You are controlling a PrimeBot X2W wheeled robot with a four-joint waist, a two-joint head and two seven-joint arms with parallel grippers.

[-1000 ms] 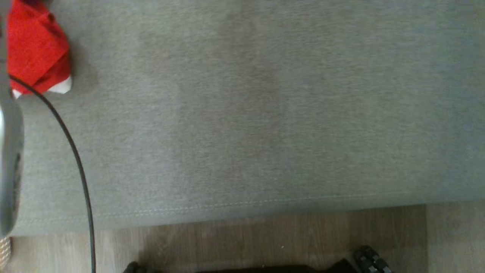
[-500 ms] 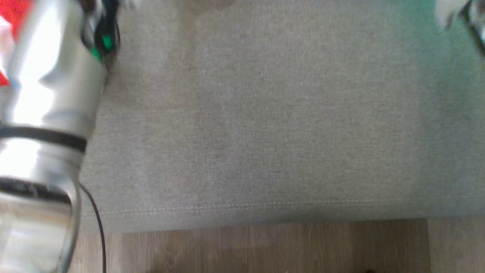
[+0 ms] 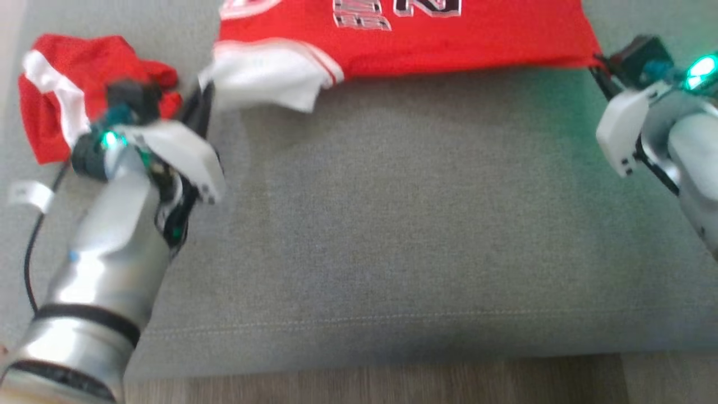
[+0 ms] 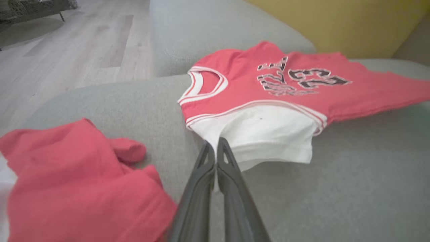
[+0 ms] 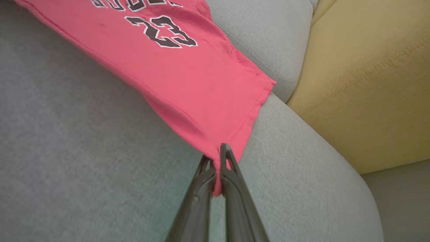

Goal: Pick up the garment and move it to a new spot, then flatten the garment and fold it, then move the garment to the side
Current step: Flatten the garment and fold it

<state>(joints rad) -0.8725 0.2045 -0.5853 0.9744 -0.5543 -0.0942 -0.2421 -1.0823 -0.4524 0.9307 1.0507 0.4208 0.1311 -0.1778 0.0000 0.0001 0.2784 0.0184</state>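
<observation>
Left forearm [image 3: 106, 264]: silver casing, black bands [image 3: 84, 321] near its base. White wrist cover [image 3: 185, 151] with small dark holes; green light [image 3: 106, 139]. Thin black cable [image 3: 31, 252] alongside, white tag [image 3: 25, 193] beside it. Right forearm [image 3: 695, 163]: silver, white cover [image 3: 617, 132], green light [image 3: 701, 66]. Left gripper [image 4: 212, 148] and right gripper [image 5: 216, 153]: 2 dark grey tapered fingers [image 4: 198, 198] each, triangular cut-outs near the tips.

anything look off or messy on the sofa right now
Yes: a second red garment lies crumpled in a heap beside the left gripper, while the jersey is spread out. The jersey's white sleeve is bunched where that gripper pinches it.
</observation>
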